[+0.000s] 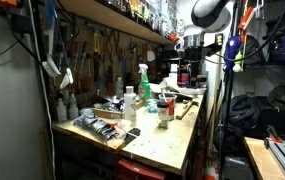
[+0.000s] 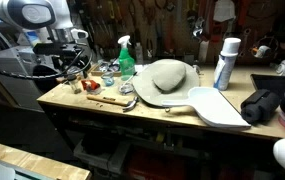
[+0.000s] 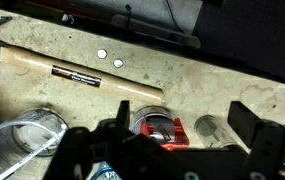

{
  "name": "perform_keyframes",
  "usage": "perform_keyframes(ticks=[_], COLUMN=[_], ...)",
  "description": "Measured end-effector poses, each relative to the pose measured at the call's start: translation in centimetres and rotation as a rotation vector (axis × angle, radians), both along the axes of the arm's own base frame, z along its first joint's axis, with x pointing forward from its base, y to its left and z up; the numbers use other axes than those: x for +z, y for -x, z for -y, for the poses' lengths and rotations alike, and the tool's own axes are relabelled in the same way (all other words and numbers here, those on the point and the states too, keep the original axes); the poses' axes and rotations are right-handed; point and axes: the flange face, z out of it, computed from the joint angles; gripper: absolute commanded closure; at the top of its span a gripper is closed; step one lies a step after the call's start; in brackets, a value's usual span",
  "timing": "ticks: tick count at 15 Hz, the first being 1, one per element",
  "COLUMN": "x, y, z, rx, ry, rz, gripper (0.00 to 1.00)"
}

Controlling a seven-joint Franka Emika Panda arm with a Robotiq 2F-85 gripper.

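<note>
My gripper (image 2: 74, 64) hangs over the far left end of the wooden workbench (image 2: 132, 115); it also shows at the far end of the bench in an exterior view (image 1: 189, 58). In the wrist view my gripper (image 3: 182, 128) is open and empty, its two dark fingers spread wide. Below and between them lie a red object with a round metal top (image 3: 157, 128) and a small clear round jar (image 3: 210, 128). A wooden hammer handle (image 3: 82, 72) lies across the bench beyond them. A clear glass jar (image 3: 27, 135) stands to the left.
A green spray bottle (image 2: 125, 57), a grey hat (image 2: 167, 76), a white spray can (image 2: 225, 62) and a white flat scoop (image 2: 217, 106) stand along the bench. A hammer (image 2: 117, 101) lies near the front edge. Tools hang on the back wall (image 1: 102, 50).
</note>
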Motion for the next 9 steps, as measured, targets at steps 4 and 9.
perform_keyframes(ticks=[4,9], x=[0.0,0.26], y=[0.0,-0.2], z=[0.0,-0.62], rx=[0.0,-0.013], ry=[0.0,-0.03], rz=[0.0,0.015], gripper=[0.0,0.0])
